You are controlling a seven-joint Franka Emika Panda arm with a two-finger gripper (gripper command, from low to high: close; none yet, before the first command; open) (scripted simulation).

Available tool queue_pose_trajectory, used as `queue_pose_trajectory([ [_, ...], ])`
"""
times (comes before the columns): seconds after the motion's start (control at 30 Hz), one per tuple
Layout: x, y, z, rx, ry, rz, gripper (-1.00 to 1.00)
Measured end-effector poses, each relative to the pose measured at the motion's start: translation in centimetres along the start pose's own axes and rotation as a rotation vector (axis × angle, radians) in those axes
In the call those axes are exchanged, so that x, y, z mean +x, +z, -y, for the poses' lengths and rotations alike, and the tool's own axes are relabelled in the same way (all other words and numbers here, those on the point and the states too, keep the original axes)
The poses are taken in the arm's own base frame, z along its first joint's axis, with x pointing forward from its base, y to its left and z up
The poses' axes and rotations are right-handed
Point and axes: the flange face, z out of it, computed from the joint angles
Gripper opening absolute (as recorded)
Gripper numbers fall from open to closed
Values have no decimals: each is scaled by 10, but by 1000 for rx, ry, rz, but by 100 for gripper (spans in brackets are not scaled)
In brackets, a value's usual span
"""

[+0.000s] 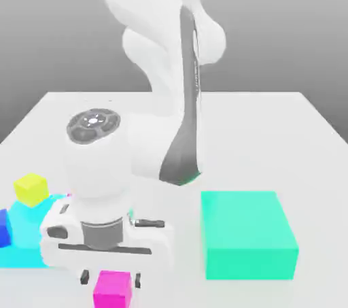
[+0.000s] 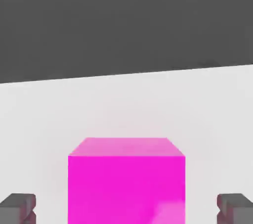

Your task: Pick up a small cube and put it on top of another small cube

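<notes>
White desk [image 1: 272, 123] carries a magenta cube [image 1: 112, 287]. Gripper [image 1: 111, 278] straddles it, its fingers [image 2: 19, 207] apart, clear of the cube's sides.

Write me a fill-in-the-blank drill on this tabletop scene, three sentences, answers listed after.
1. The cube between the fingers of the end effector is coloured ____.
2. In the exterior view, the large green block lies to the ____ of the magenta cube.
3. The yellow cube rests on a ____ block.

Missing words: magenta; right; cyan
</notes>
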Motion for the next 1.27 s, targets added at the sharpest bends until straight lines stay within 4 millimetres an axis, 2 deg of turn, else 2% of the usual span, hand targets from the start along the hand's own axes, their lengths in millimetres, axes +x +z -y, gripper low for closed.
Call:
queue_pose_trajectory([
  [0.17,0,5,0,0,0,0,-100],
  [0.2,0,0,0,0,0,0,-100],
  [0.37,0,-56,-4,-1,7,1,-100],
  [0.5,1,-92,-43,-3,71,0,-100],
  [0.67,-4,-126,-108,-3,187,0,-100],
  [0.9,-38,-158,-170,0,290,2,-100],
  [0.97,-48,-161,-186,2,321,3,-100],
  [1.0,-50,-156,-189,3,327,3,-100],
  [1.17,-52,-108,-192,3,334,3,-100],
  [1.2,-52,-101,-193,1,335,2,100],
  [1.27,-52,-101,-193,1,335,2,100],
])
